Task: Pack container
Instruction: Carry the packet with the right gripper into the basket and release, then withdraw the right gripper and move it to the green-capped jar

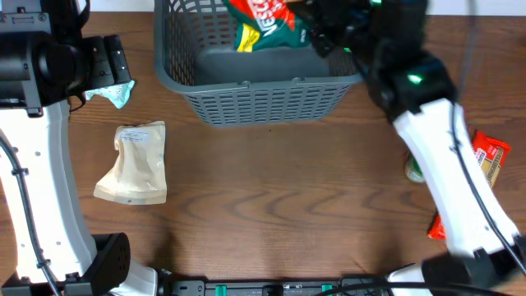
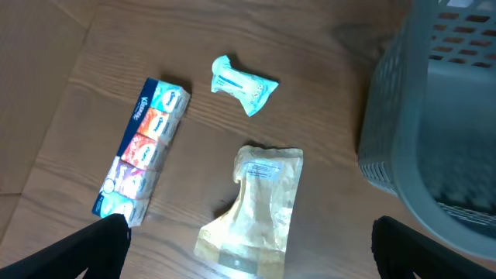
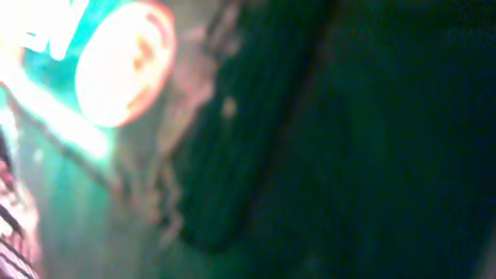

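The grey slotted container [image 1: 271, 103] stands at the table's far middle, and its wall shows in the left wrist view [image 2: 403, 116]. A green and red snack bag [image 1: 267, 25] is held above it. My right gripper [image 1: 325, 33] is over the container holding that bag. The right wrist view is a close blur of the green bag [image 3: 116, 93], with no jaws visible. My left gripper [image 1: 111, 62] hangs at the far left, open and empty [image 2: 248, 260], beyond a beige pouch [image 2: 256, 201], which also shows in the overhead view [image 1: 136, 160].
A teal packet [image 1: 115, 94] [image 2: 244, 85] lies by the left gripper. A long pack of tissues [image 2: 143, 147] lies left of the pouch. Red packages [image 1: 491, 156] [image 1: 436, 226] and a green item [image 1: 413, 170] lie beside the right arm.
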Robot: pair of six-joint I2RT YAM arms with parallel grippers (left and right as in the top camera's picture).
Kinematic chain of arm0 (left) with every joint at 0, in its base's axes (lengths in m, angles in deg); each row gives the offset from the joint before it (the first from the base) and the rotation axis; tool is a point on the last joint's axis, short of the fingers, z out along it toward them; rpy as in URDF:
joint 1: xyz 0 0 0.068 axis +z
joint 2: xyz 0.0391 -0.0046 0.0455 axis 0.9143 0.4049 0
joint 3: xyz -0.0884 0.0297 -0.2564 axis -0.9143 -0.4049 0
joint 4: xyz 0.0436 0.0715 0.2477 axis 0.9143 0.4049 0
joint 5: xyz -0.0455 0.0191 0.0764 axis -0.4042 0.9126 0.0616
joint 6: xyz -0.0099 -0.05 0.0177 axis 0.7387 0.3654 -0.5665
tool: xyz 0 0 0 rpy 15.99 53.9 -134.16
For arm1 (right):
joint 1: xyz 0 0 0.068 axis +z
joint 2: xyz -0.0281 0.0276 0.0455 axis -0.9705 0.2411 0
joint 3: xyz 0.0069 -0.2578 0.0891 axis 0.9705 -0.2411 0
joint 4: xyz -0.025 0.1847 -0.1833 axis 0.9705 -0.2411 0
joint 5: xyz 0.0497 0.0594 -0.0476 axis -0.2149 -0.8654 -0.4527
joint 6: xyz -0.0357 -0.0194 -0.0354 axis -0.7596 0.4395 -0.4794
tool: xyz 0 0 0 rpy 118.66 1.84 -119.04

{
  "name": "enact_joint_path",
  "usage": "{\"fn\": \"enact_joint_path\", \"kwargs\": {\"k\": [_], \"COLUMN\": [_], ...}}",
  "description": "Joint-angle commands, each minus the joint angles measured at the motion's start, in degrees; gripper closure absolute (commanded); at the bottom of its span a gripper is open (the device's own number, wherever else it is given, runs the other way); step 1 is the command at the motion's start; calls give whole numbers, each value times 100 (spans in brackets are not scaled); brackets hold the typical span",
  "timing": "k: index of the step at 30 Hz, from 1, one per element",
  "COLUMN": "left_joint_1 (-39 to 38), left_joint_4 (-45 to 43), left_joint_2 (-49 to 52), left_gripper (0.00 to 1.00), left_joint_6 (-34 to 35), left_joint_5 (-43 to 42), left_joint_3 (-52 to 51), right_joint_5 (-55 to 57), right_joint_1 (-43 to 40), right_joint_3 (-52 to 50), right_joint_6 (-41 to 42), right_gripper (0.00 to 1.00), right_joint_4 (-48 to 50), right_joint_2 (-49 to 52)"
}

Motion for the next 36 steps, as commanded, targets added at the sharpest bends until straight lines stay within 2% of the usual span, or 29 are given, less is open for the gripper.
{"fn": "enact_joint_path", "kwargs": {"k": [1,16,17,19,21,25,28,31,33,36], "left_joint_1": [22,17,17,17,17,17,17,17,17,17], "left_joint_4": [17,17,17,17,17,17,17,17,15,15], "left_joint_2": [9,11,9,9,9,9,9,9,9,9], "left_gripper": [2,1,1,1,1,1,1,1,2,1], "left_joint_6": [-72,-72,-72,-72,-72,-72,-72,-72,-72,-72], "left_joint_5": [28,26,26,26,26,26,26,26,26,26], "left_joint_3": [11,11,11,11,11,11,11,11,11,11], "right_joint_5": [278,702,717,717,717,717,671,321,61,-72], "right_joint_1": [46,24,22,20,20,20,31,31,-9,-136], "right_joint_3": [168,168,168,168,168,168,168,262,540,1349], "right_joint_6": [-149,177,177,175,175,177,199,199,452,1038], "right_gripper": [99,99,91,65,56,51,40,40,41,30], "right_joint_4": [142,-352,-428,-595,-702,-785,-778,-660,-658,-1043], "right_joint_2": [382,1462,1482,1508,1508,1504,1464,1329,1204,1121]}}
